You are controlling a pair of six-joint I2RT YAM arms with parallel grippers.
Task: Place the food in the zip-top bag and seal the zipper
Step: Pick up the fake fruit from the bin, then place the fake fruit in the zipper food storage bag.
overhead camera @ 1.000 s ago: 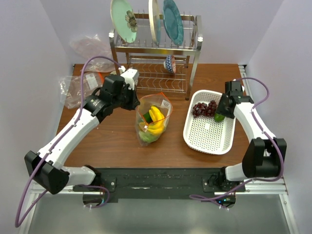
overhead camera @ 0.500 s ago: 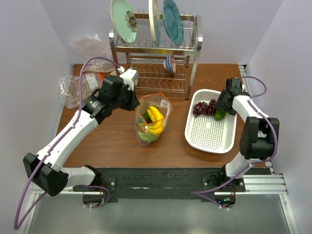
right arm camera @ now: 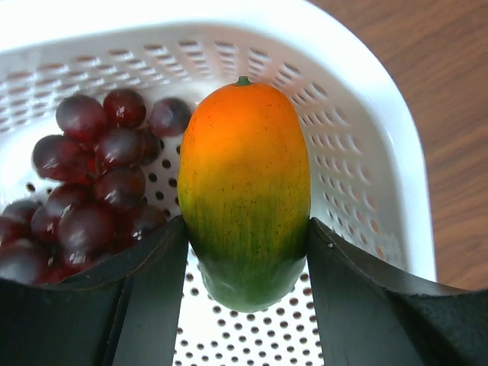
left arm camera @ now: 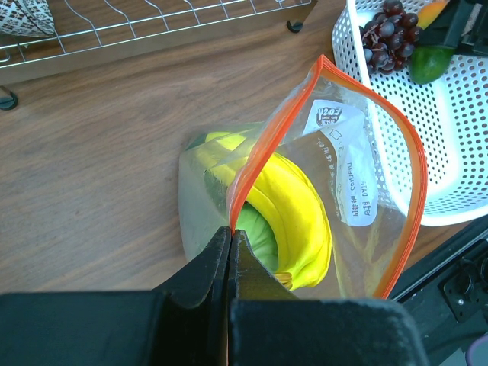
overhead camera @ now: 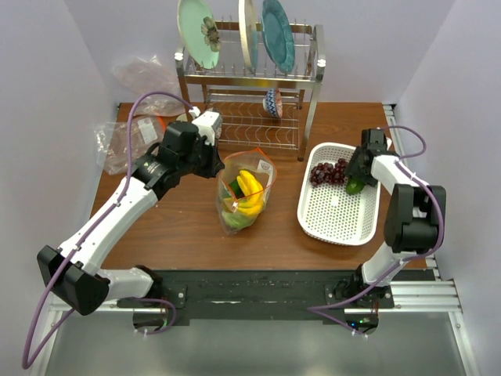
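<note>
The clear zip-top bag (overhead camera: 246, 196) stands mid-table with its mouth open. It holds yellow bananas (left arm camera: 293, 221) and a green piece (left arm camera: 255, 232). My left gripper (overhead camera: 221, 167) is shut on the orange-red zipper (left arm camera: 263, 141) at the mouth's near-left end, its fingertips (left arm camera: 231, 232) pinched together on the strip. My right gripper (overhead camera: 354, 178) is in the white mesh basket (overhead camera: 337, 215), shut on the orange fruit (right arm camera: 245, 183), which is orange on top and green below. Dark purple grapes (right arm camera: 99, 191) lie beside it on the left and also show in the top view (overhead camera: 327, 172).
A metal dish rack (overhead camera: 250, 86) with plates and a small bowl stands at the back. Crumpled clear bags (overhead camera: 125, 141) lie at the back left. The basket's rim (right arm camera: 366, 137) curves close around the fruit on the right.
The right arm has folded back, its elbow moving up the right edge, while the gripper moved lower in the basket's far right corner with the fruit. The left gripper and bag have hardly moved.
</note>
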